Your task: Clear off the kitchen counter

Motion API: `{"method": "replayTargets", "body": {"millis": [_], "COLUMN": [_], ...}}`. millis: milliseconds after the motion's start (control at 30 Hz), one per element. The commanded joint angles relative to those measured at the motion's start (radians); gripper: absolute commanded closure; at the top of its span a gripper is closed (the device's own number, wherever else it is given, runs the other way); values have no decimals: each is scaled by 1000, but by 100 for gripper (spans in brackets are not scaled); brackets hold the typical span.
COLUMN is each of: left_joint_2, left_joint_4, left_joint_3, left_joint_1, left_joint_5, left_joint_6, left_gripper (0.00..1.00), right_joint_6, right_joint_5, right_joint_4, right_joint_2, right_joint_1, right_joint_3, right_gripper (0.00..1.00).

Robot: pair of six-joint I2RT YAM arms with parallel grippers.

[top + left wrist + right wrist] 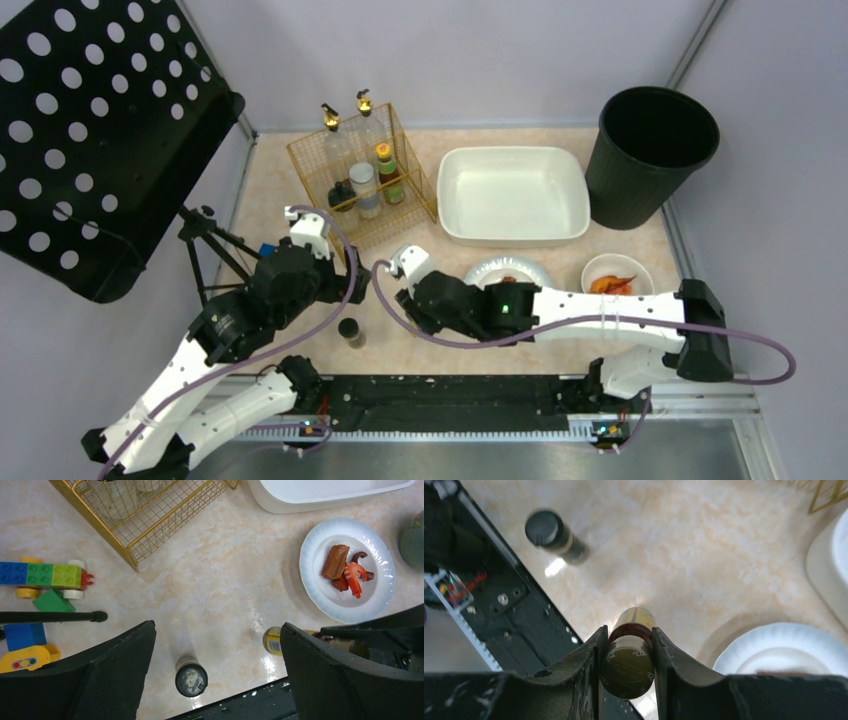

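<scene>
2 fingers of the right tool (628, 635) pinch a small jar (626, 667) just below its dark lid, one on each side. I cannot tell whether the jar's base rests on the table (210, 575) or hangs above it. The left tool (217, 627) is spread wide and holds nothing. It hovers over a bare part of the pale marbled table, which lies beneath both arms and runs back to the grey walls. Below it, near the table's near edge, stands 1 dark-capped shaker (191, 680).

Further out sit a plate (307, 575) of food scraps, a gold wire basket (165, 525) with bottles, a white tub (512, 195), a black bin (650, 150) and toy bricks (45, 575).

The likely trouble is the grip. It sits high on the jar, so a quick swing could tip the jar or let it slide out. The right arm reaches across above the plate, so a low move might clip it. A drop by the left tool could knock the shaker over the edge.

The jar carries a yellow label and faint marks on its lid, but both are too blurred to read.
</scene>
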Motion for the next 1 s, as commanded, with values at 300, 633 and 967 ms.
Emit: {"method": "replayTargets", "body": {"millis": [300,633,967], "left_joint_2": [-35,-61,-64], "left_joint_4": [3,2,34], "left_joint_3": [8,-9,-27], "left_joint_1": [-2,-2,-2], "left_joint_5": [-26,-11,28], "left_joint_6": [2,-4,-5], "left_gripper": [1,1,1], "right_joint_6": [-184,-299,-314], "right_joint_5": [141,196,137], "right_joint_4": [2,21,37], "right_joint_2": [152,393,572], "right_joint_1": [-185,-301,-398], "right_joint_3": [509,836,1014], "right_gripper": [100,100,100]}}
